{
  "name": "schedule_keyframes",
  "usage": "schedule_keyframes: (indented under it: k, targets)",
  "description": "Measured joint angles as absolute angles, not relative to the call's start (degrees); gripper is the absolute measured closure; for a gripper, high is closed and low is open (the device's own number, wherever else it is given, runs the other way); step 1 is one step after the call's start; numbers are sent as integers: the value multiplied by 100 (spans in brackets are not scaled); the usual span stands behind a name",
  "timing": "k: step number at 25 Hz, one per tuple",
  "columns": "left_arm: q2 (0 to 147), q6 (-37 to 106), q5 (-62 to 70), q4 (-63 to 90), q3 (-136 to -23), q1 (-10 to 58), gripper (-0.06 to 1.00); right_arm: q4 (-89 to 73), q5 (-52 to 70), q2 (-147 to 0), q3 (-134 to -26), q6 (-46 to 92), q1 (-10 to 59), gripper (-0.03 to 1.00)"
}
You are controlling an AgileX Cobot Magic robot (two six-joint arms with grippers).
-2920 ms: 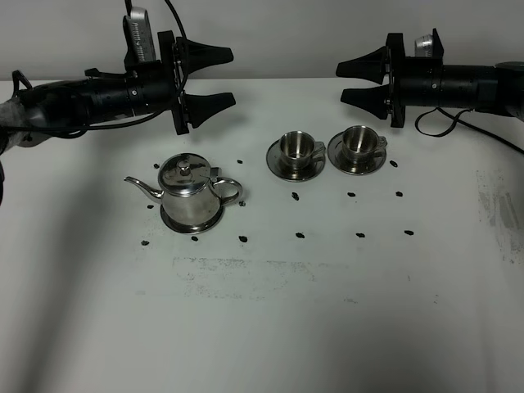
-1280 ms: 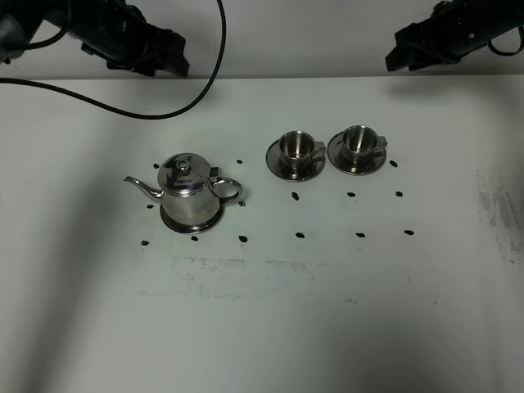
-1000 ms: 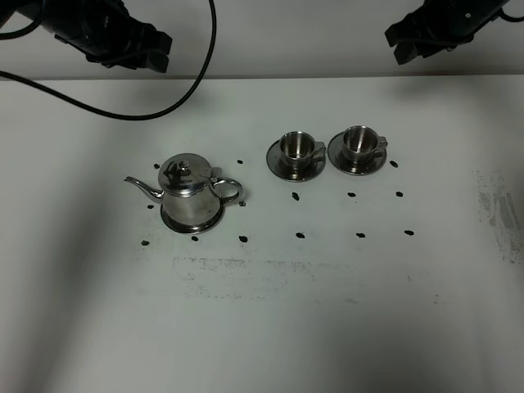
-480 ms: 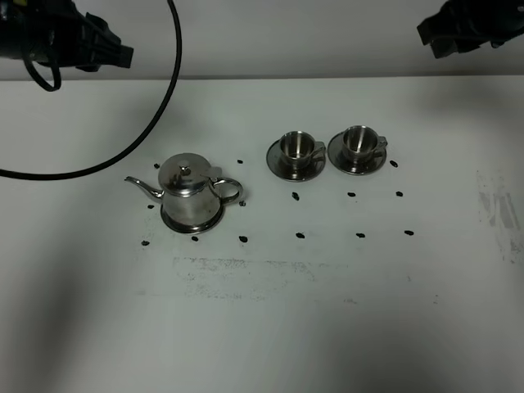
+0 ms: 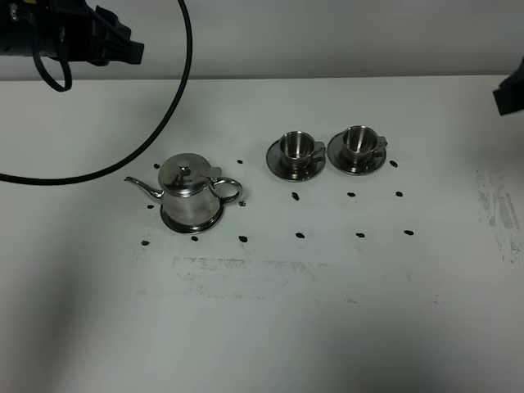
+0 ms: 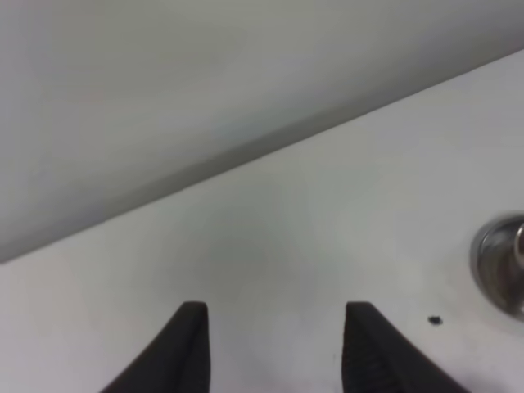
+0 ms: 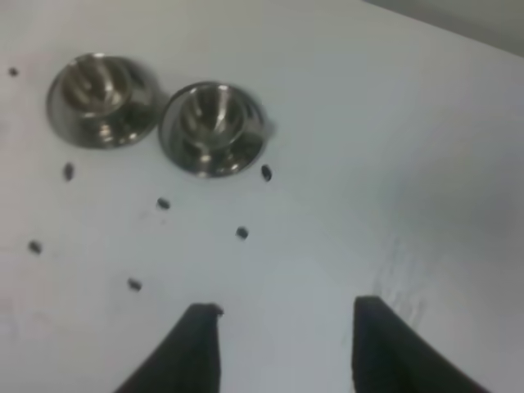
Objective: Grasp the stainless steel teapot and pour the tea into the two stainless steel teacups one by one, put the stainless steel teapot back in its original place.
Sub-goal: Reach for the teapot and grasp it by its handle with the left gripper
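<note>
The stainless steel teapot stands upright on its flat steel disc left of centre, spout pointing left; its lid edge shows in the left wrist view. The two stainless steel teacups sit on saucers at centre right, and also show in the right wrist view. My left gripper is high at the back left, far from the teapot; its jaws are open and empty. My right gripper is at the right edge, open and empty.
Small dark marks dot the white table around the pot and cups. A black cable loops over the back left of the table. A scuffed patch lies at the right.
My right arm has swung right and up to the edge of the exterior view. My left arm shifted up and toward the back left. Teapot and cups have not moved.
</note>
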State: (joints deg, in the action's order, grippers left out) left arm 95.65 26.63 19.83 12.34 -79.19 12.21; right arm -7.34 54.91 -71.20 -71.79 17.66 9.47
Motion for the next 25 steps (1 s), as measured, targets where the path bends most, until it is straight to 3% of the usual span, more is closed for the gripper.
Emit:
schedule_keyframes:
  k: [14,25]
  targets:
    - [9565,2707,1886,1122,-7919,1378,58,-731,5894,-3103,-5238,1171,947,63]
    - [9565,2712,1931,1099,-7919,1378,58,-584,6297,-877,-3498,869,947,64]
